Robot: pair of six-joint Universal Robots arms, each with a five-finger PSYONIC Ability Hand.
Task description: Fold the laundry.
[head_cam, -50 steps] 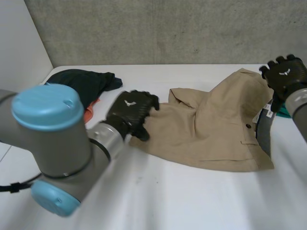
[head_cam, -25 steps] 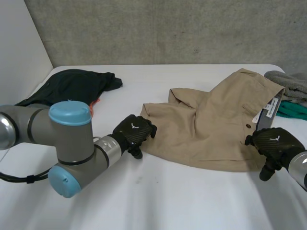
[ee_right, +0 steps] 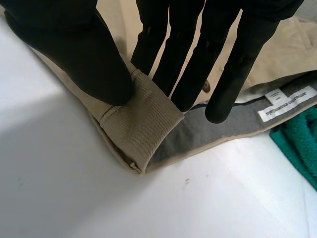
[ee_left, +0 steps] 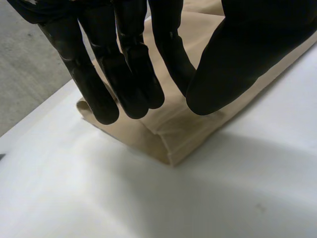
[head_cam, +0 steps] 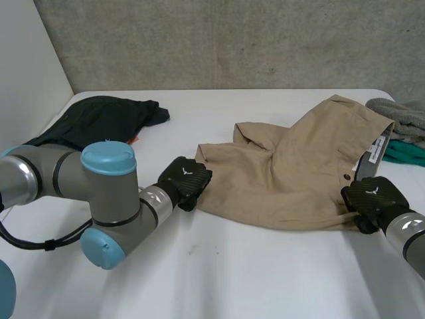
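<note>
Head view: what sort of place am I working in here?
Probably a lab or test bay set up for laundry folding, not a home: a plain white table against a raw concrete wall, with khaki shorts spread out and a dark garment heaped at a far corner.

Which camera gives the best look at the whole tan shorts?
The head view: the tan shorts lie there whole, legs to waistband. The left wrist view shows a leg hem corner by the left robot hand; the right wrist view shows the waistband corner pinched by the right robot hand.
</note>
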